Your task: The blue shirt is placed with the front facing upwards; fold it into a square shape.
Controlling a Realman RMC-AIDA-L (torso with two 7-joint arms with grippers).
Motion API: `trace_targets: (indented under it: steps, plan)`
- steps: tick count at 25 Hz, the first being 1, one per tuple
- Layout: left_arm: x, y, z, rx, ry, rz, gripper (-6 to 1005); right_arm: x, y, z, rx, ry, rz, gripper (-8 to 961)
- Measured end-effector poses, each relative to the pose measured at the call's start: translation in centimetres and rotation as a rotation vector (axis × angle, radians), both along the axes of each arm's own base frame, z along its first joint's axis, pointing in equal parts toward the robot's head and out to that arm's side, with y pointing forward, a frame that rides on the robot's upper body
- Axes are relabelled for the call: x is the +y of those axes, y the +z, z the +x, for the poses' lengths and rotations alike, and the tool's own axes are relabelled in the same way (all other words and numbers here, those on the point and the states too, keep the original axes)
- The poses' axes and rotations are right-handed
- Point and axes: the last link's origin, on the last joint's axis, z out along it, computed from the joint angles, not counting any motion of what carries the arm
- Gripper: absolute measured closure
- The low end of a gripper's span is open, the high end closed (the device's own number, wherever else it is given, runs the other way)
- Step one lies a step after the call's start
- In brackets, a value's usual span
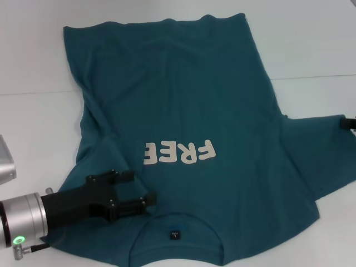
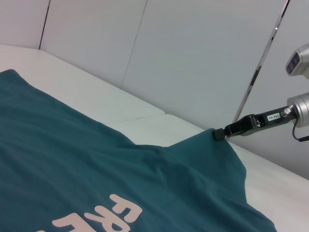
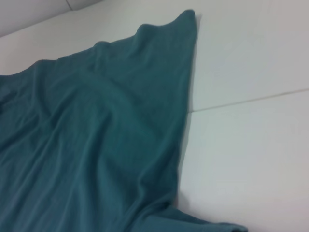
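White table (image 1: 311, 39) beneath everything, seam running across it. Blue shirt (image 1: 183, 111) spread front up over most of the table, collar nearest the robot, hem at the far edge, pale lettering (image 1: 179, 151) across the chest, black neck label (image 1: 174, 235) inside the collar. Cloth rumpled along the robot's left side; right sleeve drawn outward toward the table edge and raised into a small peak.

Left gripper (image 1: 139, 192) low over the left shoulder of the shirt, beside the collar, fingers parted, nothing clearly held. Right gripper (image 2: 219, 134) at the tip of the right sleeve, closed on the sleeve edge as judged from the left wrist view; barely visible at the right border of the head view.

Step in hand, by judgement: folding the right sleeve in with the right gripper alone; left sleeve already folded in over the body. Next move calls for carrying the right sleeve inward with the right gripper, left fingers staying open, without dragging the body askew.
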Motion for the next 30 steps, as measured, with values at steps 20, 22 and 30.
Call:
trace_targets:
  steps: [20, 22, 30]
  plan:
    - [0.1, -0.2, 0.0, -0.012, 0.025, -0.006, 92, 2.2, 0.5, -1.2, -0.170, 0.066, -0.007, 943]
    - [0.1, -0.2, 0.1, -0.019, 0.028, -0.006, 92, 2.4, 0.4, -1.4, -0.178, 0.076, -0.012, 943]
    - [0.0, -0.4, 0.1, -0.026, 0.033, -0.012, 92, 3.0, 0.1, -2.5, -0.176, 0.112, -0.029, 942]
